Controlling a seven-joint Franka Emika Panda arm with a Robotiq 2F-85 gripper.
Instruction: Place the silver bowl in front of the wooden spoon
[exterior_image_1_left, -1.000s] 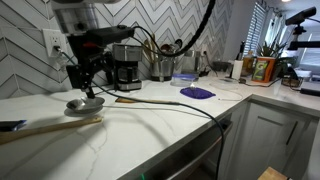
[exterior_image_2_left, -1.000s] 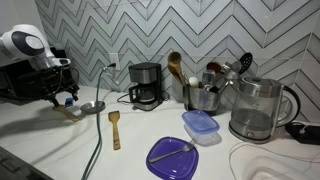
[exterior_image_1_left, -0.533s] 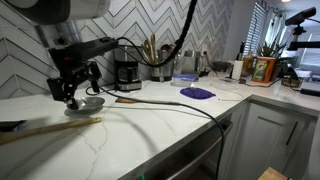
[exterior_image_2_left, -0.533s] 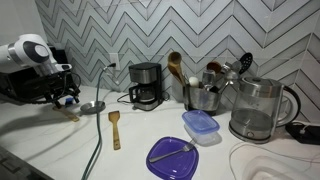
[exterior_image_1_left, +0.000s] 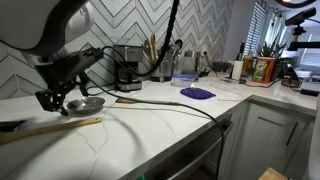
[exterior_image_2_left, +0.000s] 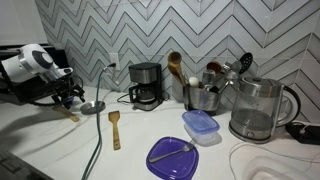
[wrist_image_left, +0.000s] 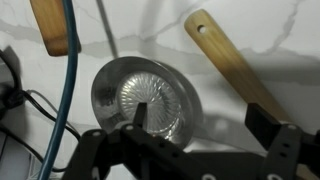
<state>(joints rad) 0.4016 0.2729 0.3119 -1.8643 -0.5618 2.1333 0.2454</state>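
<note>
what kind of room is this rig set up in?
Most likely a home kitchen: a marble-look countertop under a chevron tile backsplash, with a drip coffee maker, a glass electric kettle and a crock of cooking utensils along the wall.

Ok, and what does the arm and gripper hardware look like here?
The arm is white and rounded with dark joints, ending in a black gripper with angular black fingers. A thick black cable loops off the arm; a blue cable runs across the counter.
</note>
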